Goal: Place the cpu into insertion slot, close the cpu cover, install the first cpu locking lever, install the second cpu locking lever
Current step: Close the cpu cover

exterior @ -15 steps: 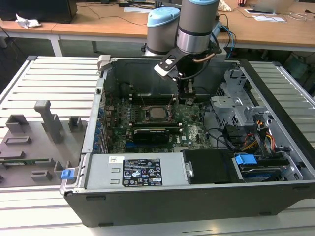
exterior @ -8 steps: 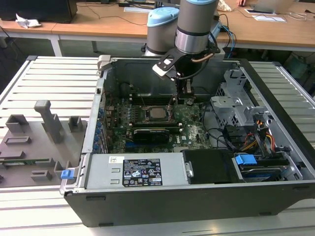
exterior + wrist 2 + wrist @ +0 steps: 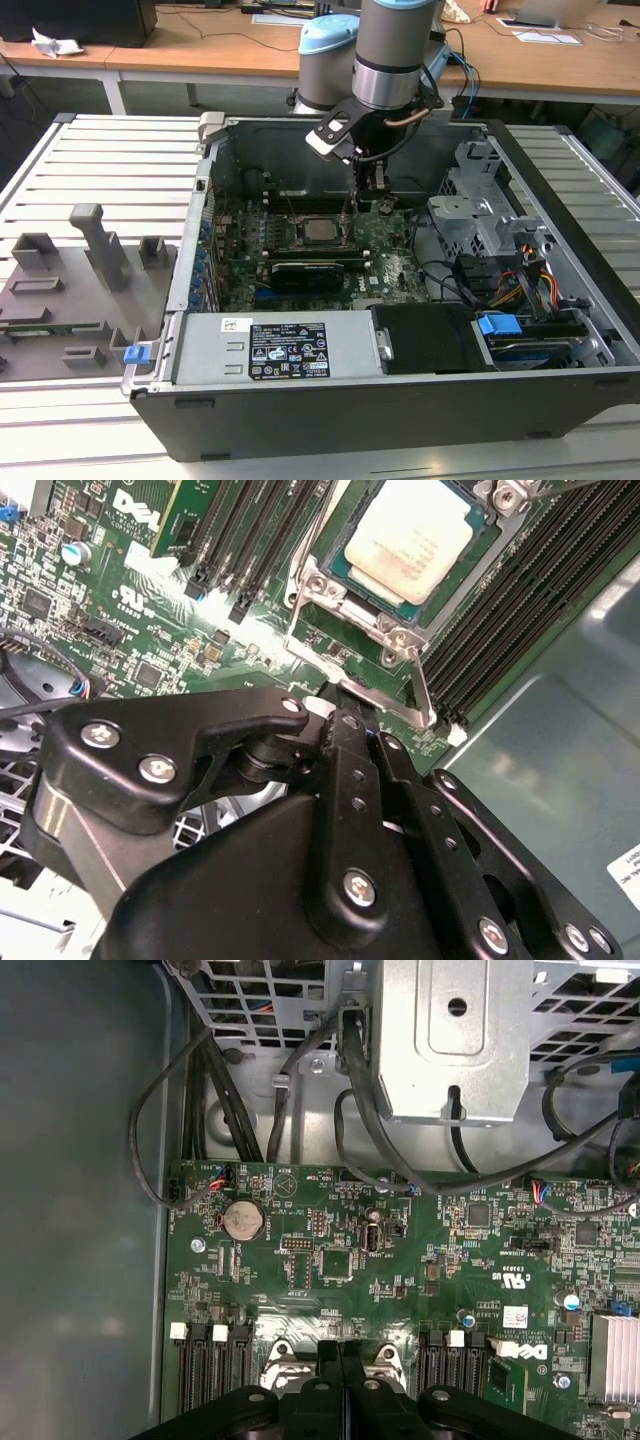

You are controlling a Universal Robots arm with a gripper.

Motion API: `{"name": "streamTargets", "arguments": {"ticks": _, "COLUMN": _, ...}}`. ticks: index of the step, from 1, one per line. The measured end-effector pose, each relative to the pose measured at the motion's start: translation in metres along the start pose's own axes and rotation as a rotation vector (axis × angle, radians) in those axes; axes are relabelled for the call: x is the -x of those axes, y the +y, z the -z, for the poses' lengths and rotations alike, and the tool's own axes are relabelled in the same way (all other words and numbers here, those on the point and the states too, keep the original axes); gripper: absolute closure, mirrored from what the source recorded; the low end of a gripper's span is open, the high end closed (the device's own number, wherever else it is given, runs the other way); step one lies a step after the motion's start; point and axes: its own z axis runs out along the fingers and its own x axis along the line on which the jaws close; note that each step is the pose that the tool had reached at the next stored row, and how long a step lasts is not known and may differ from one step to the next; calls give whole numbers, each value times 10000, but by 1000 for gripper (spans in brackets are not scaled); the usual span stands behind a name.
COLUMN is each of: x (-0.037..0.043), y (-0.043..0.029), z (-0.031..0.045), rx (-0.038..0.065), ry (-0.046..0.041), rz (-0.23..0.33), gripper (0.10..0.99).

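Claw (image 3: 343,698) is clenched. In both wrist views the two black fingers (image 3: 328,1360) sit pressed together with barely a seam between them. The tips are down right at the free edge of the raised silver cpu cover beside the socket. Touching it, I'd say, but it isn't actually pinched between them.

Just past the tips, the cpu (image 3: 405,540) is already sitting flat in the insertion slot (image 3: 336,535), dull silver top facing up. The cpu cover (image 3: 325,590) looks to be still standing open beside it as a silver frame. Long black memory slots (image 3: 520,590) run just beside the socket.

In the first wrist view I get the green motherboard (image 3: 400,1260) stretching away from the fingers. There's a round coin battery (image 3: 243,1221) on it, and black cables (image 3: 150,1130) loop toward a grey metal drive cage (image 3: 450,1040).

In the exterior view the arm (image 3: 395,50) drops in from the upper middle of the frame into the open computer case (image 3: 300,420). The claw is just to the right of the socket near the centre. The power supply (image 3: 280,350) is in the lower middle, and a grey fixture tray (image 3: 60,290) sits at the exterior view's left.
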Motion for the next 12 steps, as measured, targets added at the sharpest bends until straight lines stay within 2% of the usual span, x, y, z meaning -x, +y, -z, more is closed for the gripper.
{"name": "streamTargets", "arguments": {"ticks": 12, "x": -3, "y": -76, "z": -4, "rx": 1, "ry": 2, "rz": 1, "gripper": 980}}
